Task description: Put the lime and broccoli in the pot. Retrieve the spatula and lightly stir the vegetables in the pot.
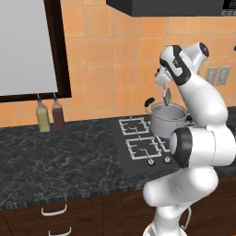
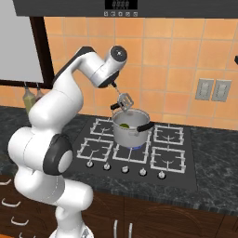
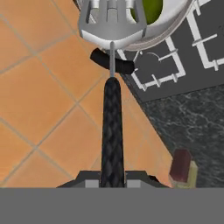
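At the left edge of the left base view, two bottles (image 1: 50,115) stand against the tiled wall under the window, well apart from my work; I leave them alone because they have no part in this.

Moving right to the middle of the right base view, my gripper (image 2: 113,85) is clenched on the black handle of the spatula (image 2: 123,99). In the hand view the handle runs straight up from between my fingertips, and the slotted silver head sits at the top centre of the frame, over the rim of the pot (image 3: 175,19). I hold it by the far end of the handle and tilted downward, I judge, so the head can dip inside while my hand stays above the rim.

The pot stands on the middle burner of the stove (image 2: 172,158), right of centre in the left base view. Inside it I see the lime (image 2: 125,124), a yellow-green patch low against the wall. I cannot make out any broccoli. The spatula head hangs just above the opening, not yet down among the vegetables.
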Tool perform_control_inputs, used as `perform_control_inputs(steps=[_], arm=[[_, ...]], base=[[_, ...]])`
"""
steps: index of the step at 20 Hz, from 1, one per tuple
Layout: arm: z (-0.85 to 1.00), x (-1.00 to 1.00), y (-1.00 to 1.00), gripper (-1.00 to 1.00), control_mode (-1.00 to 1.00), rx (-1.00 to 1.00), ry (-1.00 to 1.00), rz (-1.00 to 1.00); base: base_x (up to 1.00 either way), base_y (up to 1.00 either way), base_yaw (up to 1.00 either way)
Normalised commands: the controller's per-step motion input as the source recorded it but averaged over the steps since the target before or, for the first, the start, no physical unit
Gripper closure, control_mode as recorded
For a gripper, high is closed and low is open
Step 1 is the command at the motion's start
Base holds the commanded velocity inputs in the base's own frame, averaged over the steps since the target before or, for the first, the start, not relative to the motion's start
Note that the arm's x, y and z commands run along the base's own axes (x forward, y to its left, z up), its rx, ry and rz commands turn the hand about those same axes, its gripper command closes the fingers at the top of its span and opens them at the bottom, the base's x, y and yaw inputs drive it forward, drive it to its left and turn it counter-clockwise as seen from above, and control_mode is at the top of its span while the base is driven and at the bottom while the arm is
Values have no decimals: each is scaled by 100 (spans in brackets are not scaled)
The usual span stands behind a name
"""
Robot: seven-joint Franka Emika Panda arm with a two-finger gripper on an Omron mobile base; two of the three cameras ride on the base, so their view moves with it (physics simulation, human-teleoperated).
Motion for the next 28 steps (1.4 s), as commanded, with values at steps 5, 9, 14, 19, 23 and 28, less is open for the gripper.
perform_control_inputs(steps=[5,9,14,19,23,28], arm=[[-1,3,0,100,-100,4,-12,-33],[0,12,0,100,-100,12,-6,-31],[0,3,0,100,-100,17,-15,-23],[0,1,-4,100,-100,16,-8,-23],[0,0,-4,100,-100,2,-13,-22],[4,0,0,100,-100,6,-13,-19]], base=[[0,0,0],[0,0,0],[0,0,0],[0,0,0],[0,0,0],[0,0,0]])
